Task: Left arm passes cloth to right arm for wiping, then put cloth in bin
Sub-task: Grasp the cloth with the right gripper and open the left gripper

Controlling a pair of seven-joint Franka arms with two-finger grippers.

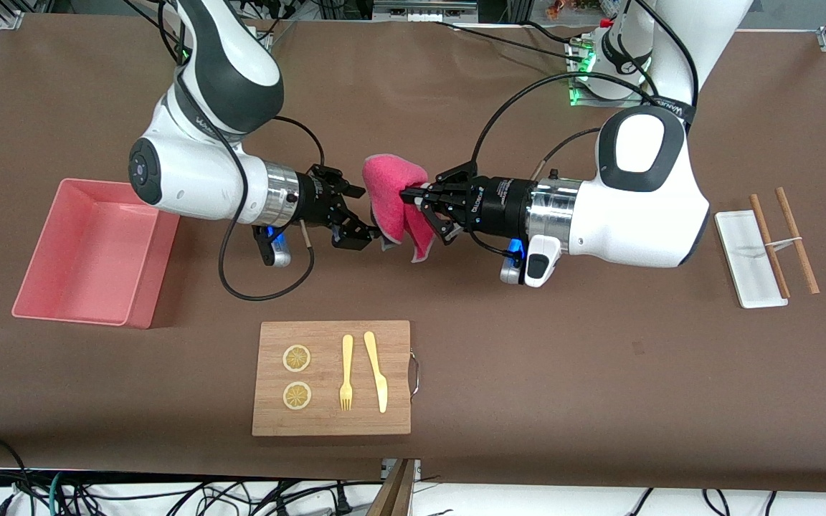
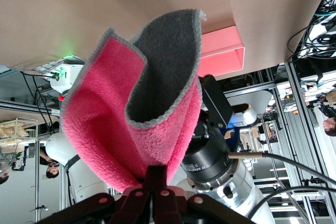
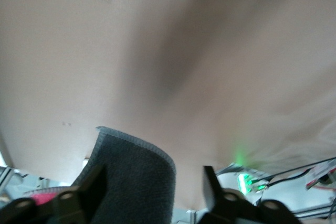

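The cloth (image 1: 389, 193), pink with a dark grey face, hangs in the air over the middle of the table. My left gripper (image 1: 409, 194) is shut on its upper edge; the left wrist view shows the cloth (image 2: 110, 124) pinched at the fingertips of that gripper (image 2: 157, 176). My right gripper (image 1: 368, 215) is open beside the cloth, jaws spread. In the right wrist view the grey face of the cloth (image 3: 134, 182) lies between its fingers (image 3: 93, 182), not clamped. The salmon-pink bin (image 1: 40, 287) stands at the right arm's end of the table.
A wooden board (image 1: 399, 337) with two lemon slices, a fork and a knife lies nearer the front camera than the grippers. A white tray (image 1: 732, 236) with chopsticks lies at the left arm's end. Cables hang from both wrists.
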